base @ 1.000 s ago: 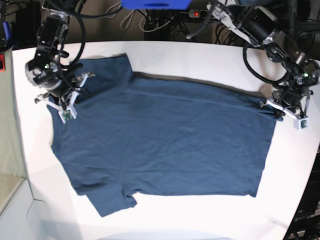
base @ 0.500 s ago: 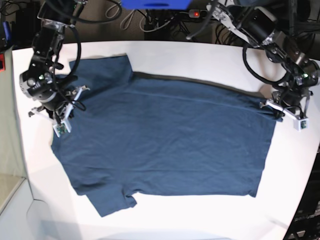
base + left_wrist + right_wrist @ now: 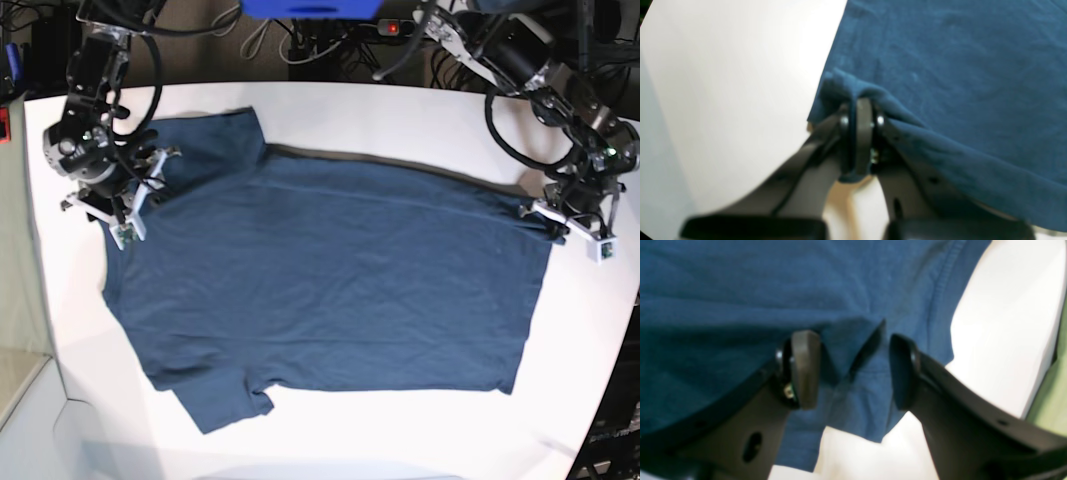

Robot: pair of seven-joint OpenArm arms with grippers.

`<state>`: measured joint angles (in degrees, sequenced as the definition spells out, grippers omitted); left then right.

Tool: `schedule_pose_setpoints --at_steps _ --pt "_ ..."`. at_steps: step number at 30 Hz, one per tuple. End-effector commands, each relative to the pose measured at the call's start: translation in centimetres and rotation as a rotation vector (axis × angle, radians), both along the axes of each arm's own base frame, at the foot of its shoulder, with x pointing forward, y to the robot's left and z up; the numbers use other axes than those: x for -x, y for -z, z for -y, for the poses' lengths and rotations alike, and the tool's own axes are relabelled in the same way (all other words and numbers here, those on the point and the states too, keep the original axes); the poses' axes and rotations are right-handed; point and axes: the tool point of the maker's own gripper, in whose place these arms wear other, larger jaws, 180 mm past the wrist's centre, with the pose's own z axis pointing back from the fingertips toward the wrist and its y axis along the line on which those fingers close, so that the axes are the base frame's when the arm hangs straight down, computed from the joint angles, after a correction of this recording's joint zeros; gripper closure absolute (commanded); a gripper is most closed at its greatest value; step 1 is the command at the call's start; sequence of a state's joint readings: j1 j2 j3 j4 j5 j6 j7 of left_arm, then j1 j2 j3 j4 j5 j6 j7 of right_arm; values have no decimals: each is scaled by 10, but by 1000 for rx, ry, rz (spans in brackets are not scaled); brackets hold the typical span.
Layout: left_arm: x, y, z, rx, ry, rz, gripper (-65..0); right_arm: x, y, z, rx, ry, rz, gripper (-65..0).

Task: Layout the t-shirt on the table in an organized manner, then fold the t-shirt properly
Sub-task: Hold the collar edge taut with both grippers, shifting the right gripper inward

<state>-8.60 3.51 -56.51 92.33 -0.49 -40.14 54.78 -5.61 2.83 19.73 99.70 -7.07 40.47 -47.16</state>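
Nearest the base camera, the bottom edge of the t-shirt runs along the front of the table, with 1 short sleeve poking out toward the front-left corner; the shirt lies mostly flat and spread wide across the white top, which suggests the layout step is close to done and the arms are only tidying edges before any fold. Further back on the right side of that view, the left gripper sits at the shirt's far right corner, and its wrist view explains why: the 2 jaws are pressed together with a ridge of blue cloth caught between them, so the left gripper is pinching the hem, probably to keep that corner taut or to pull it square. At about the same depth on the other side, the right gripper hovers over the collar and shoulder area near the table's left edge. From its wrist camera the right gripper is spread, with 1 pad on either side of a small raised crease in the t-shirt and nothing clamped; it looks placed to nip that fold, though whether the pads touch the cloth is hard to tell
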Motion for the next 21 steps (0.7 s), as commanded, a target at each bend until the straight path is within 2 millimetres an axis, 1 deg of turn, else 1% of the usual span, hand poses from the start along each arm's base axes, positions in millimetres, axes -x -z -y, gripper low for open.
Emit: schedule_pose_setpoints --at_steps 1,3,5,6,9,10,12,13,15,16,21 --pt "-11 -17 -5 -17 -4 64 -4 -10 -11 0 -9 0 50 -335" --pt "-11 -17 -5 -17 -4 64 -4 -10 -11 -1 -13 0 49 -335" --pt "-10 -16 -5 -16 -3 62 -4 -9 -2 -2 -25 2 27 -330" --pt "-10 -16 -5 -16 -3 61 -4 -11 0 -2 -30 3 22 -322" --pt "-9 -15 -5 -16 -3 59 -4 -10 13 -2 -49 9 -13 -281" --pt "-9 -15 -5 -16 -3 59 -4 -10 13 -1 -46 9 -15 -262" --pt "-9 -15 -5 -16 -3 59 -4 -10 11 1 -39 7 -11 -196" --pt "-9 -16 -5 -17 -4 60 -4 -10 11 2 -37 7 -11 -148" --pt "-9 -16 -5 -18 -4 61 -4 -11 10 2 -35 7 -8 -27" --pt "-9 -16 -5 -18 -4 61 -4 -12 8 3 -32 6 -2 0" --pt "-11 -18 -5 -18 -4 66 -4 -21 -12 4 -11 1 57 0"
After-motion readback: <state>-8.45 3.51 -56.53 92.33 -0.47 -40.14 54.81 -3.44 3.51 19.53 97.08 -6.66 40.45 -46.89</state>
